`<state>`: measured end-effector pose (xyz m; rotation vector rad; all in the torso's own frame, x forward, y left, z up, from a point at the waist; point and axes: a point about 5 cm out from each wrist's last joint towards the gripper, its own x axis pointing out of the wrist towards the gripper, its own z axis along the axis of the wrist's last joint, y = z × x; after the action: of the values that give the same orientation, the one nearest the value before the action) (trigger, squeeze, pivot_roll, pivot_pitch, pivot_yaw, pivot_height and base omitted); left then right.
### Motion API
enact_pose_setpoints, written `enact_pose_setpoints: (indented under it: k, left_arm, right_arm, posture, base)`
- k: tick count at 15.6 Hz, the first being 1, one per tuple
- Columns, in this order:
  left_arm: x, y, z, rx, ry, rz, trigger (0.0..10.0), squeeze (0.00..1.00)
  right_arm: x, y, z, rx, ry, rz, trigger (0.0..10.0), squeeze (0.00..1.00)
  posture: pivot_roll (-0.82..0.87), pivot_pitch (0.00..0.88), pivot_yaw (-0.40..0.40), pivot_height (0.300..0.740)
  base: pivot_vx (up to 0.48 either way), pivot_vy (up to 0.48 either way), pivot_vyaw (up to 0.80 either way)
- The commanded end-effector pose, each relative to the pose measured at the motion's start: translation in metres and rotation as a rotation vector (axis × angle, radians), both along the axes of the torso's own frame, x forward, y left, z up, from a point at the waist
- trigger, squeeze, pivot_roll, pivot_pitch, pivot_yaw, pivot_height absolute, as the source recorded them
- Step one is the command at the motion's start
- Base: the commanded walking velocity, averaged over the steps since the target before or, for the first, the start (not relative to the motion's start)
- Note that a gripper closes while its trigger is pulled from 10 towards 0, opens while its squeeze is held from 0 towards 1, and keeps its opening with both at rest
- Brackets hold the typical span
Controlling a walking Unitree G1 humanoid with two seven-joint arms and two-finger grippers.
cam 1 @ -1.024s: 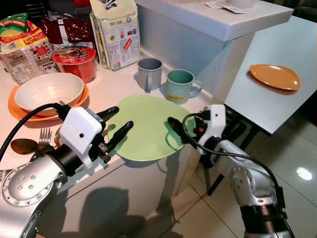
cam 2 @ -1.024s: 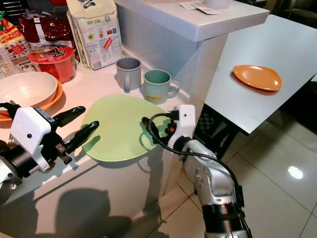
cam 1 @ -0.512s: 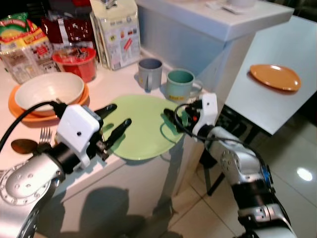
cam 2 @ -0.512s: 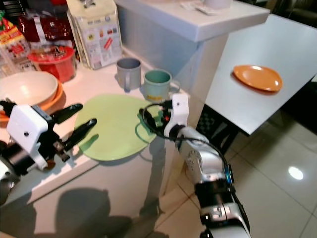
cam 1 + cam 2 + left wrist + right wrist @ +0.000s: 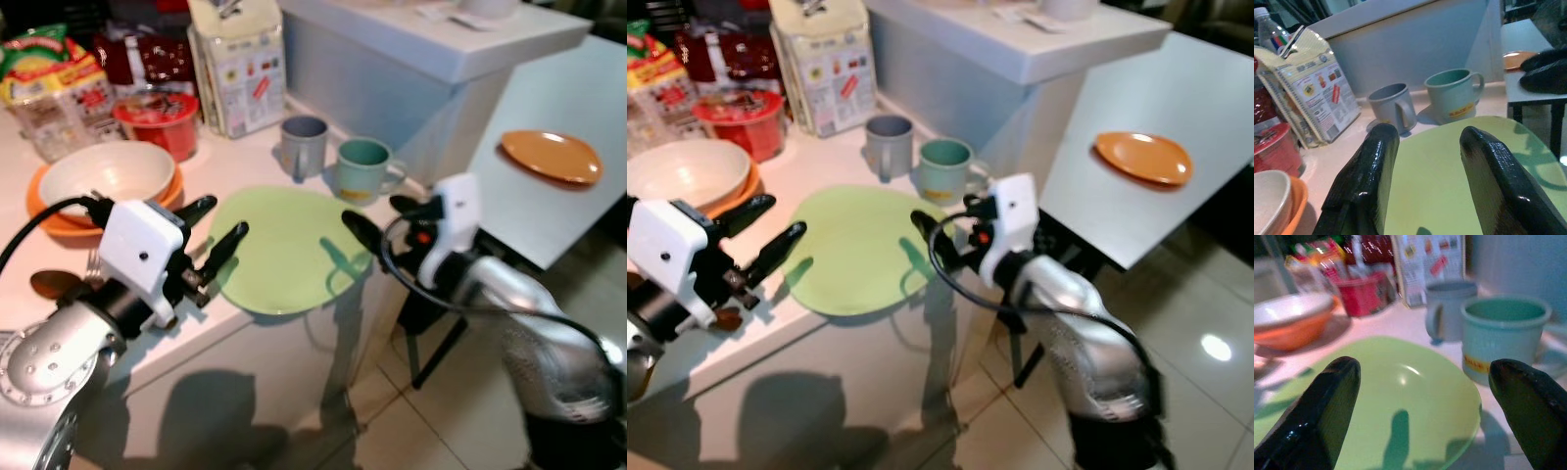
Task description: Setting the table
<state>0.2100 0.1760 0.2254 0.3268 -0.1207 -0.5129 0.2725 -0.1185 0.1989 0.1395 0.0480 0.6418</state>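
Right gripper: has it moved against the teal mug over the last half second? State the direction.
Yes. The right gripper has moved up, staying beside the teal mug, over the green plate's rim, jaws open.

Bright overhead light, hard shadows, floor glare, motion blur

The silver right arm (image 5: 549,333) is smeared by motion blur, so its elbow and lower joints cannot be made out. The print on the cream paper bag (image 5: 238,69) and on the snack packets (image 5: 44,83) is too blurred to read, and the bag's top is cut off by the picture's edge. A dark spoon (image 5: 51,284) and a metal fork (image 5: 94,262) are mostly hidden behind the left gripper's white housing (image 5: 142,257). The round orange plate (image 5: 59,217) lies largely hidden under the cream bowl (image 5: 106,176).
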Motion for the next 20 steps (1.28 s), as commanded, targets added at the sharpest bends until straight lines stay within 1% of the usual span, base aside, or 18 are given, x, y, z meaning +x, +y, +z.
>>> enact_pose_setpoints:
  k: [1, 2, 3, 7, 9, 11, 12, 15, 17, 18, 20]
  left_arm:
    - [-0.002, -0.004, 0.003, -0.009, -0.01, -0.013, 10.0, 0.0]
    - [-0.001, -0.004, 0.005, -0.014, -0.013, -0.016, 10.0, 0.0]
    - [0.0, -0.004, 0.005, -0.021, -0.015, -0.015, 10.0, 0.0]
    - [0.001, -0.004, 0.009, -0.023, -0.04, 0.011, 10.0, 0.0]
    - [0.002, -0.003, 0.009, -0.028, -0.037, 0.023, 10.0, 0.0]
    - [0.001, -0.006, 0.009, 0.009, -0.05, 0.008, 10.0, 0.0]
    - [0.001, -0.007, 0.009, 0.021, -0.057, 0.013, 10.0, 0.0]
    - [0.002, -0.005, 0.01, 0.023, -0.059, 0.023, 10.0, 0.0]
    - [0.008, -0.001, 0.01, 0.003, -0.049, 0.07, 10.0, 0.0]
    - [0.011, 0.002, 0.01, 0.012, -0.06, 0.096, 10.0, 0.0]
    - [0.016, 0.005, 0.008, 0.001, -0.051, 0.125, 10.0, 0.0]
  right_arm:
    - [-0.01, 0.004, 0.018, 0.033, -0.058, 0.071, 10.0, 0.0]
    - [-0.015, 0.008, 0.029, 0.068, -0.098, 0.12, 10.0, 0.0]
    - [-0.017, 0.011, 0.036, 0.101, -0.117, 0.144, 10.0, 0.0]
    - [-0.018, 0.017, 0.041, 0.129, -0.135, 0.118, 10.0, 0.0]
    - [-0.021, 0.023, 0.043, 0.163, -0.143, 0.126, 10.0, 0.0]
    - [-0.022, 0.023, 0.044, 0.178, -0.143, 0.125, 10.0, 0.0]
    - [-0.022, 0.022, 0.043, 0.178, -0.14, 0.115, 10.0, 0.0]
    - [-0.022, 0.021, 0.043, 0.182, -0.139, 0.102, 10.0, 0.0]
    - [-0.021, 0.02, 0.039, 0.163, -0.123, 0.085, 10.0, 0.0]
    - [-0.02, 0.019, 0.036, 0.155, -0.115, 0.076, 10.0, 0.0]
    - [-0.019, 0.018, 0.032, 0.155, -0.1, 0.049, 10.0, 0.0]
  posture:
    - [0.1, 0.0, -0.026, 0.74]
    - [0.1, 0.0, -0.026, 0.74]
    - [0.1, 0.0, -0.027, 0.74]
    - [0.1, 0.0, -0.03, 0.74]
    - [0.1, 0.0, -0.023, 0.74]
    - [0.1, 0.0, -0.022, 0.74]
    - [0.1, 0.0, -0.021, 0.74]
    - [0.1, 0.0, -0.021, 0.74]
    - [0.1, 0.0, -0.018, 0.74]
    - [0.1, 0.0, -0.018, 0.74]
    - [0.09, 0.0, -0.014, 0.74]
  base:
    - [0.0, 0.274, 0.0]
    - [0.0, 0.334, 0.0]
    - [0.0, 0.352, 0.0]
    - [0.0, 0.403, 0.0]
    - [0.0, 0.0, 0.0]
    - [0.0, 0.0, 0.0]
    - [0.0, -0.472, 0.0]
    - [0.0, -0.477, 0.0]
    - [0.0, 0.0, 0.0]
    - [0.0, 0.0, 0.0]
    - [0.0, 0.0, 0.0]
